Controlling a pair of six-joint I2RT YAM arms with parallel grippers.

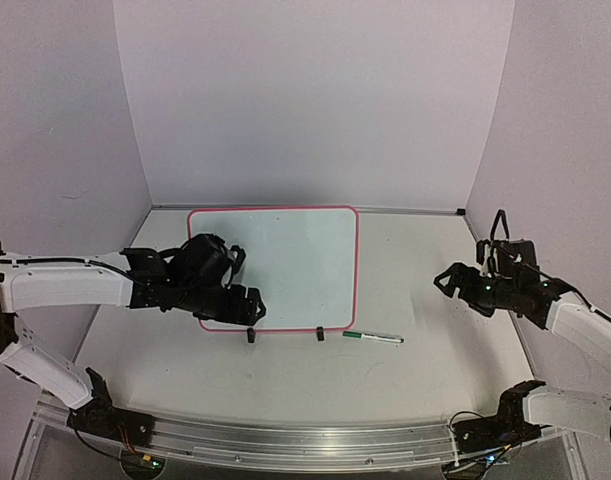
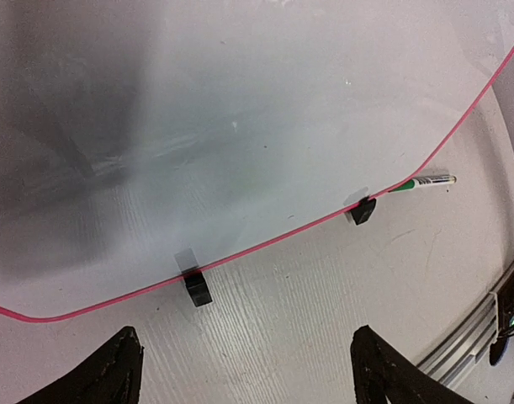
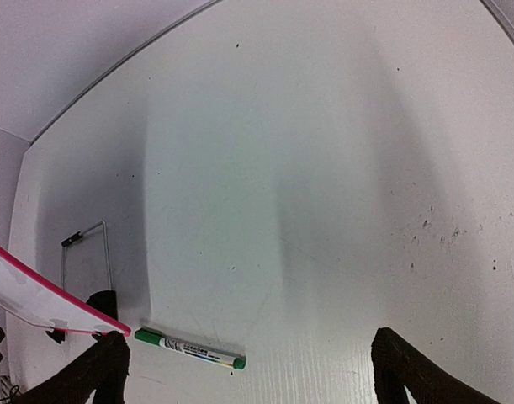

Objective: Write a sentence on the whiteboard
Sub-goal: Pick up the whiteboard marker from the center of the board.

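Note:
The whiteboard [image 1: 295,260] stands propped up at mid-table, glossy white inside a thin pink-red frame, with two black clip feet [image 1: 251,335] on its near edge. No sentence shows on it; the surface [image 2: 240,109] is bare. A green-capped marker [image 1: 373,338] lies on the table just right of the board's near right corner [image 3: 29,299]. My left gripper [image 1: 242,282] hovers over the board's near left part, open and holding nothing, one clip foot [image 2: 196,288] just ahead of its fingers. My right gripper [image 1: 455,276] hangs open at the right, with the marker [image 3: 189,349] lying ahead of its left finger.
Pale walls [image 1: 315,100] close in the table at the back and on both sides. A metal rail [image 1: 305,440] runs along the near edge between the arm bases. A thin wire loop [image 3: 105,252] lies beyond the board's corner.

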